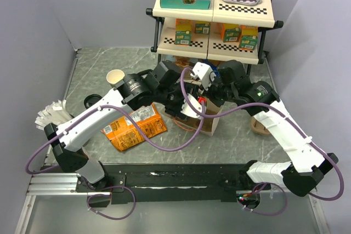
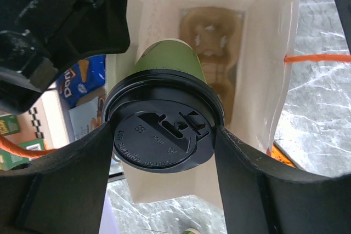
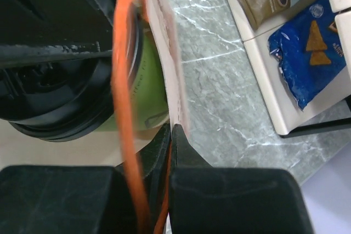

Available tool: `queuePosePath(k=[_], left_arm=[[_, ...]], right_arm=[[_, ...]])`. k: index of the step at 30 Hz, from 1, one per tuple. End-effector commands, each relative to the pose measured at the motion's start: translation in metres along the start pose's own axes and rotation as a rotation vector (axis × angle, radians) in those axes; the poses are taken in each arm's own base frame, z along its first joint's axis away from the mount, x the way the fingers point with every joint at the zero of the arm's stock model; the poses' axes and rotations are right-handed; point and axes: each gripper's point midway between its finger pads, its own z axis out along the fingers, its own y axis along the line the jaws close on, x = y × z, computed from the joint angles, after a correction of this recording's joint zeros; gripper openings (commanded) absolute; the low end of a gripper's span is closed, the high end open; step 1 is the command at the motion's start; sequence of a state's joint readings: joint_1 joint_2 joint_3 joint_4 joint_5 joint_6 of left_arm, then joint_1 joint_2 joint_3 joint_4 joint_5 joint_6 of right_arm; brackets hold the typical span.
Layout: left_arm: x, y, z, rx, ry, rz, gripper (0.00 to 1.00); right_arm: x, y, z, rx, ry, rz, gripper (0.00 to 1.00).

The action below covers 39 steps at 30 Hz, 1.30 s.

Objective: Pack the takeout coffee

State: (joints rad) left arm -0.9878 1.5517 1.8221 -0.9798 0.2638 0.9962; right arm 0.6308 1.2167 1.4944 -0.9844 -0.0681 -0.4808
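Black fingers (image 2: 66, 184) of the left gripper (image 2: 163, 138) clamp the lid of the takeout coffee (image 2: 170, 64) from both sides, holding the green cup inside the mouth of the open paper bag (image 2: 274, 53), above a brown cardboard carrier (image 2: 211, 42) at its bottom (whether cup and carrier touch I cannot tell). The right gripper (image 3: 171, 135) is pinched tight on the bag's rim beside its orange handle (image 3: 123, 80). The bag stands mid-worktop (image 1: 236, 143), just before the shelf rack (image 1: 214, 12); an orange snack bag (image 1: 131, 127) lies to its left
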Motion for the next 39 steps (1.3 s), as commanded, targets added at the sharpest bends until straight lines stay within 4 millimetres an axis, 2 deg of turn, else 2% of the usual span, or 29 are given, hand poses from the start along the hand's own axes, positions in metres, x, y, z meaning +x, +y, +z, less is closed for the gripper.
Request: queuePosePath(k=[1,5,10,14,18,22,30,35,39], left_arm=[[-0.015,0.005,-0.007,-0.008,-0.041,0.044,0.01],[-0.011,-0.004,-0.002,0.029,-0.024,0.047,0.01],[0.001,-0.010,0.002,0.044,0.024,0.057,0.01],[0.012,-0.011,0.011,0.053,0.064,0.068,0.01],[0.021,-0.010,0.024,0.062,0.113,0.098,0.01],[0.032,-0.013,0.032,0.052,0.170,0.131,0.01],[0.043,-0.022,0.027,0.022,0.210,0.182,0.01],[0.042,-0.029,0.018,0.036,0.202,0.177,0.01],[0.034,-0.022,0.012,-0.001,0.175,0.184,0.01]], right_arm=[[-0.003,-0.011,-0.006,0.071,-0.027,-0.001,0.00],[-0.004,-0.019,-0.003,0.109,-0.016,0.010,0.00],[-0.013,-0.023,-0.009,0.125,-0.047,-0.007,0.00],[-0.023,-0.016,-0.012,0.106,-0.090,-0.049,0.00],[-0.024,0.004,-0.007,0.086,-0.117,-0.103,0.00],[-0.021,0.010,-0.005,0.081,-0.115,-0.069,0.00],[-0.018,0.002,0.001,0.141,-0.103,0.007,0.00],[-0.025,-0.005,0.001,0.178,-0.125,0.050,0.00],[-0.034,-0.015,0.001,0.196,-0.135,0.061,0.00]])
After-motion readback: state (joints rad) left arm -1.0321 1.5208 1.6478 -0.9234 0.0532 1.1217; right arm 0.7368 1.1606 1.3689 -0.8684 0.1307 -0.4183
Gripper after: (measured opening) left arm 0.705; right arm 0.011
